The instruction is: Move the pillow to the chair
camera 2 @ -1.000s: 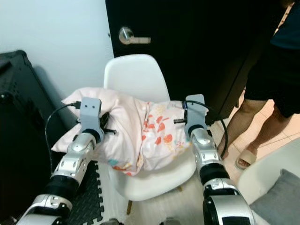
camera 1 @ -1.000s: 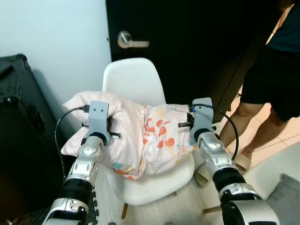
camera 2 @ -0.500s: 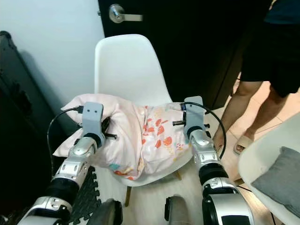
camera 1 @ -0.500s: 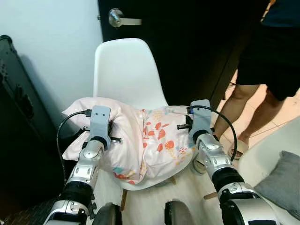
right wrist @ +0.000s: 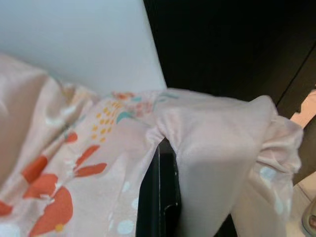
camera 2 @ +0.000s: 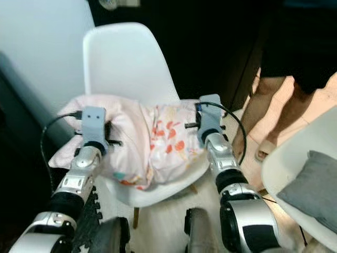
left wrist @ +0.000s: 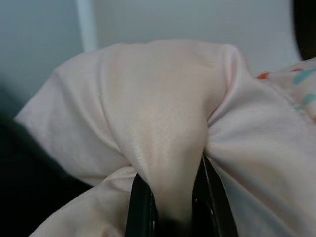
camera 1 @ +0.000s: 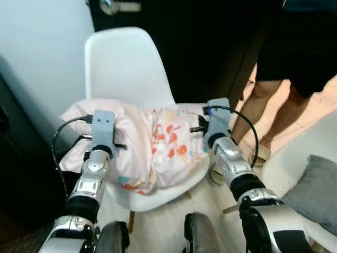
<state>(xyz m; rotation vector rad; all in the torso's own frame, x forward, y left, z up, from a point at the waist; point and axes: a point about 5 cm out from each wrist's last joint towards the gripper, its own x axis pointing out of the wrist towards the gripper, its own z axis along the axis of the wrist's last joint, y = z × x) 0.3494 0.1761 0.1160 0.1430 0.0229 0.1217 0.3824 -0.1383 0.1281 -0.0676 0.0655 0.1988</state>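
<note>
Head cams: pillow [camera 1: 158, 150], pink w/ orange-teal print, lies across seat of white chair [camera 1: 124, 66], long axis running L–R betw. both arms. Its left end overhangs the seat edge; whether full weight rests on seat, can't tell. Left end effector [camera 1: 103, 138] at pillow's left end, right end effector [camera 1: 214, 125] at its right end, the right one closer to its own end. Pillow lies directly ahead of both. Person's legs [camera 1: 274, 100] stand right of chair, near right arm. Grey cushion [camera 1: 316, 192] on another white seat, far right.

L wrist: fingers [left wrist: 139, 207] nearly closed, pinching a fold of pink fabric.

R wrist: finger [right wrist: 160, 192] pressed against bunched printed cloth, clamped on it.

Judgement: release needs both to open, then pull back toward robot. No brands/writing legible.
</note>
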